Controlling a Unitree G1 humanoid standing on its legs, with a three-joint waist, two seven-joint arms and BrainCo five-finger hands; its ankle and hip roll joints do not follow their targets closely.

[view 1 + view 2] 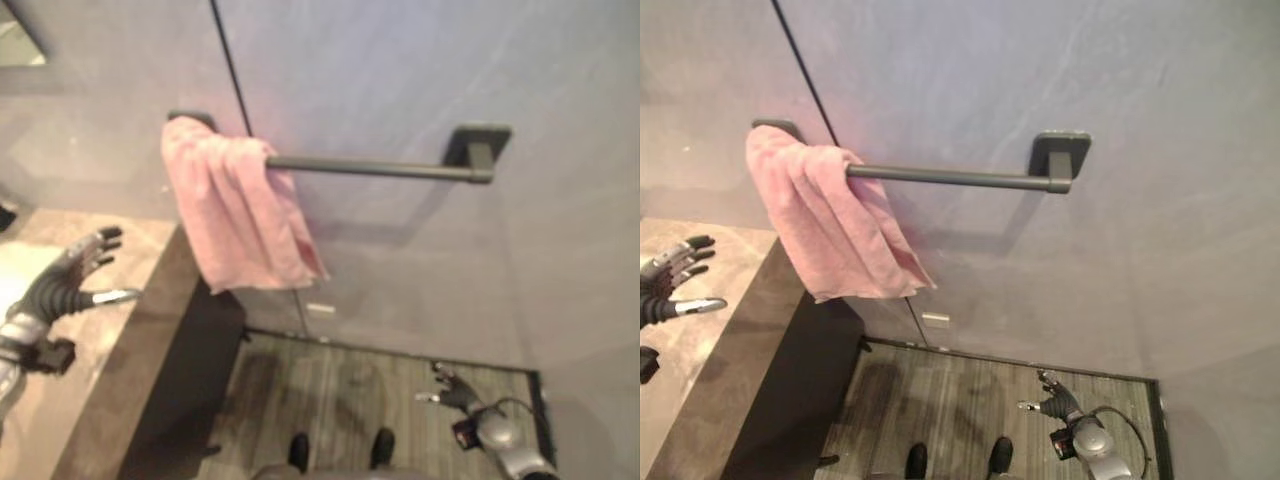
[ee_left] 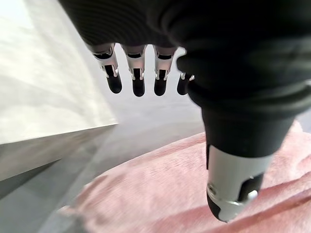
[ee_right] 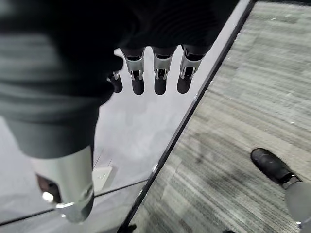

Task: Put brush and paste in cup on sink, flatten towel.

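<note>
Pink terry towel [image 1: 240, 215] hangs bunched at the left end of dark metal bar [image 1: 380, 168]. Left hand [image 1: 70, 280] fingers spread, empty, over brown stone tabletop [image 1: 130, 350]; left wrist view shows towel close. Right hand [image 1: 1060, 402] low over the floor, fingers relaxed, empty.

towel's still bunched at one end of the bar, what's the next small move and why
Probably bring the left hand up and across to the bunched pink terry towel. The towel hangs crumpled at the left end of the dark metal wall bar, with most of the bar bare. The left hand is open above the brown stone counter and the nearer one; the right hand hangs low over the floor.
</note>
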